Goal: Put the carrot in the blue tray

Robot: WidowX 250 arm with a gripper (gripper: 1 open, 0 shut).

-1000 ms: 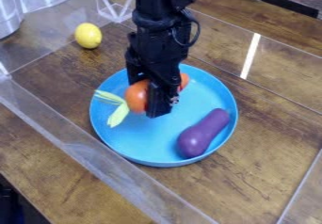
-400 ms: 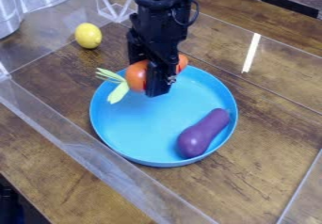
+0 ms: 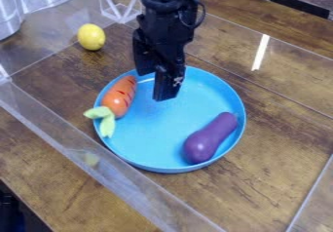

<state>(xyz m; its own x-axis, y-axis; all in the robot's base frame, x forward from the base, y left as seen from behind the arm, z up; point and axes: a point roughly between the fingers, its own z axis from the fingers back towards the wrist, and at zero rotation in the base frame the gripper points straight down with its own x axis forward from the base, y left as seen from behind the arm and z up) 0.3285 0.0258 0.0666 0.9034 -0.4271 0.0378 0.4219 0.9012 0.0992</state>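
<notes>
- The step in hand looks like the release: the carrot (image 3: pixel 119 96) lies at the left edge of the blue tray (image 3: pixel 156 154), its orange body inside, its green top hanging out over the rim toward the counter (image 3: pixel 53 90);
- The gripper (image 3: pixel 166 88) points down just right of the carrot, apart from it; its jaws look parted and hold nothing;
- A second ago the carrot was clamped in the gripper above the tray's middle; since then the arm has stayed roughly where it was and the carrot has dropped free;
- The purple eggplant (image 3: pixel 211 136) inside the tray and the lemon (image 3: pixel 90 37) on the counter have not moved;
- Next, by my judgement, the arm need only lift straight up and clear; the carrot sits just inside the rim, so a brush from a finger could tip it out.
</notes>
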